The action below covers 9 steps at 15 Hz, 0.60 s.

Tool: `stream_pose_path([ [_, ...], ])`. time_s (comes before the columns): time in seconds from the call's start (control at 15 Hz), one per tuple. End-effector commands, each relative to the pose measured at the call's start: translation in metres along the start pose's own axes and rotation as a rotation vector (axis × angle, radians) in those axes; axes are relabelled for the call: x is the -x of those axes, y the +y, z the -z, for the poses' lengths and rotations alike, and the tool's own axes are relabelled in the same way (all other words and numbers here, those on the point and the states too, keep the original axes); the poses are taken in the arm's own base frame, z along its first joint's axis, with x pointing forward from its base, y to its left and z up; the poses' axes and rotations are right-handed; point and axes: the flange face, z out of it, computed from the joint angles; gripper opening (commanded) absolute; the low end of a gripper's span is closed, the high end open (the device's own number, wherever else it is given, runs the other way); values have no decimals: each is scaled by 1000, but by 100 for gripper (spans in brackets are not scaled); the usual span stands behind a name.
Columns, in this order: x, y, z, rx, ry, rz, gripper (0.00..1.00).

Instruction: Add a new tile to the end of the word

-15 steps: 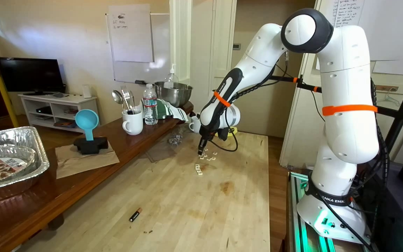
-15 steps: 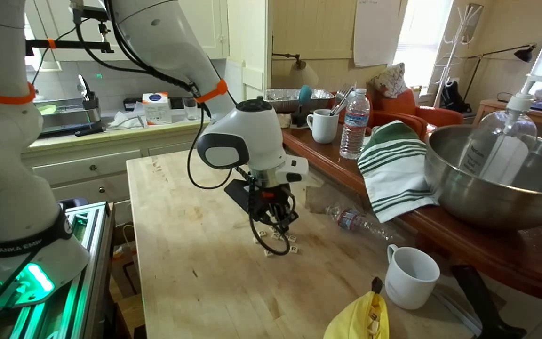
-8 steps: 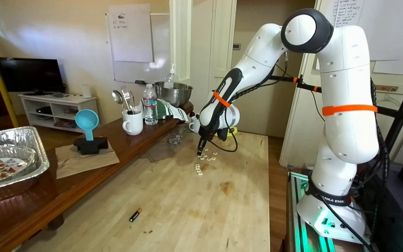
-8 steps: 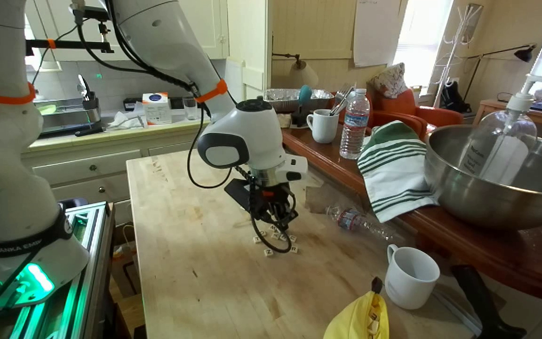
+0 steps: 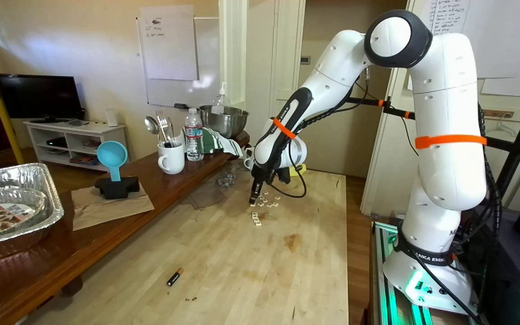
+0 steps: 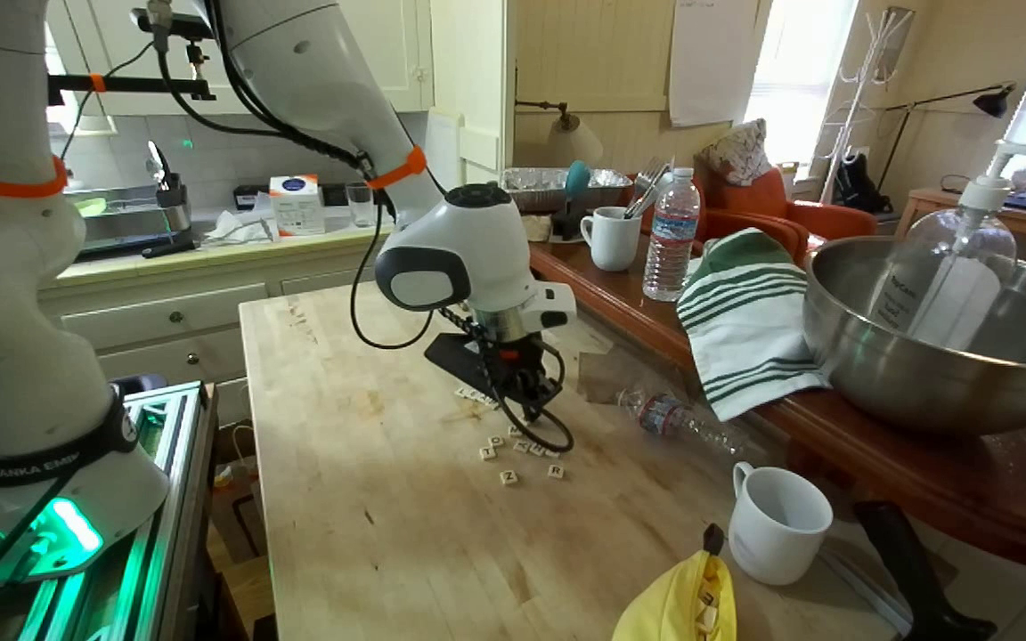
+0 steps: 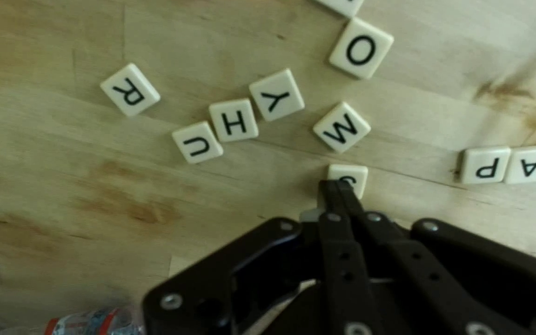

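Observation:
The word is a short row of pale letter tiles (image 5: 256, 219); in the wrist view its P tile (image 7: 485, 168) and A tile (image 7: 530, 164) show at the right edge, the rest cut off. My gripper (image 7: 338, 184) is shut, its fingertips together and overlapping the S tile (image 7: 362, 179), whose lower left part they hide. Whether they touch it, I cannot tell. The S tile lies left of the P with a gap of bare wood between. In an exterior view the gripper (image 5: 252, 201) points down just beyond the row; another exterior view shows the word (image 6: 476, 396) partly behind the wrist.
Loose tiles lie around: W (image 7: 342, 127), Y (image 7: 277, 95), H (image 7: 234, 120), U (image 7: 197, 142), R (image 7: 130, 90) and O (image 7: 361, 49). A crumpled bottle (image 6: 673, 418), white mug (image 6: 778, 525) and yellow pouch (image 6: 682, 601) stand nearby. A battery (image 5: 174, 277) lies farther off.
My gripper has moved a little toward the word, staying shut. A tile now shows at its fingertips and seems to have slid along. More of the word shows beside the wrist.

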Motion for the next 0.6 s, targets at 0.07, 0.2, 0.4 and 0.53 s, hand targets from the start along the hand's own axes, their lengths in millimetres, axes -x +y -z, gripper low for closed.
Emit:
stream_pose_path([
  [0.07,5,-10,-15,-22,-7,89,0],
  [0.2,7,-12,-15,-28,-12,110,0],
  [0.4,9,-15,-15,-39,-18,126,0],
  [0.53,11,-17,-15,-46,-25,129,0],
])
